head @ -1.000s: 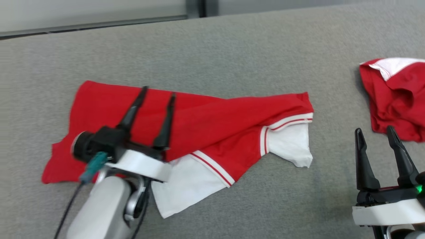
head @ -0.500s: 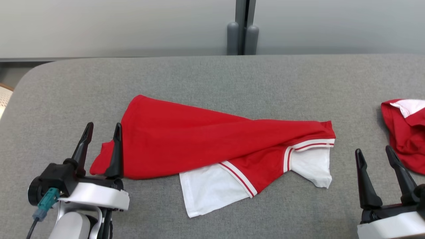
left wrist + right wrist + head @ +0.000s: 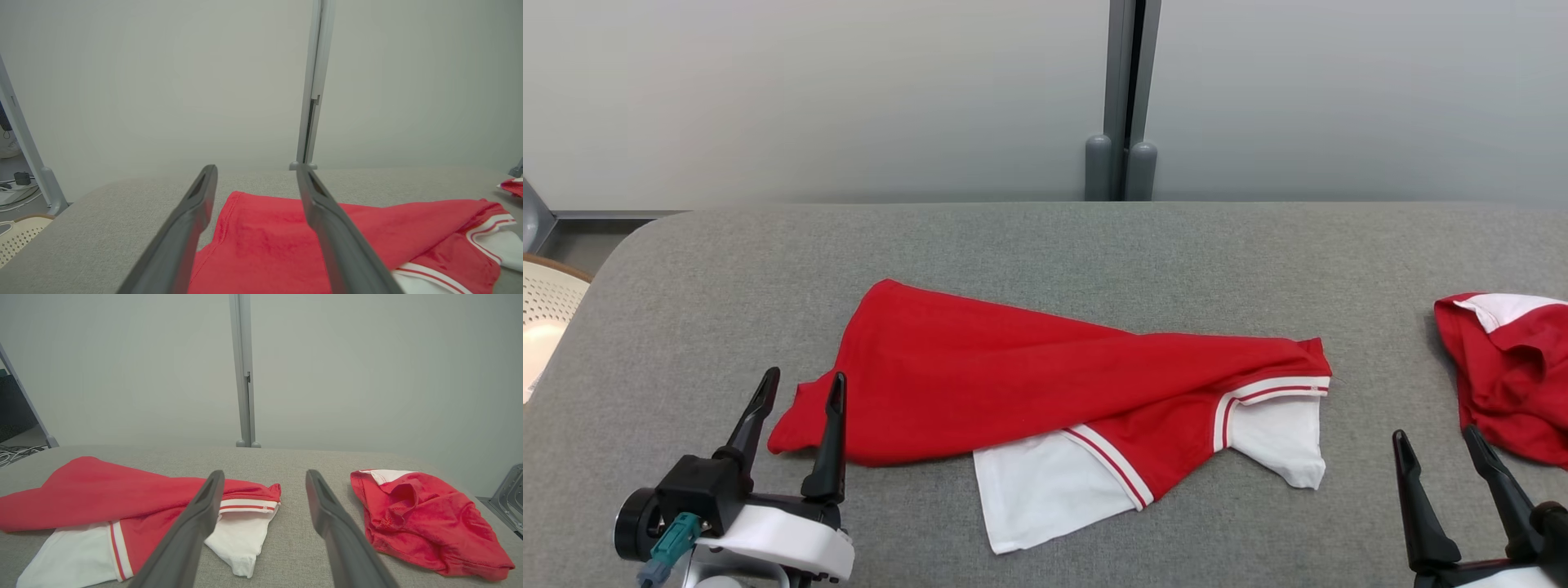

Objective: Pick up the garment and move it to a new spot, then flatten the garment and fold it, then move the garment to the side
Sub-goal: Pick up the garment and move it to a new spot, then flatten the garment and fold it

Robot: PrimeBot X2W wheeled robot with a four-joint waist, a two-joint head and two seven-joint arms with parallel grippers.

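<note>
Grey desk (image 3: pixel 1045 245) carries the red-and-white garment (image 3: pixel 1013 384) at its middle and a red shirt (image 3: pixel 1511 376) at its right edge, while left gripper (image 3: pixel 803 377) and right gripper (image 3: pixel 1435 434) hover by the front edge, spread wide, empty.

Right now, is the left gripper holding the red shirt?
No, the left gripper is open and the shirt lies loose on the table.

Grey fabric table (image 3: pixel 1045 245) — red-and-white garment (image 3: pixel 1013 384) at centre, crumpled red cloth (image 3: pixel 1511 367) right
</note>
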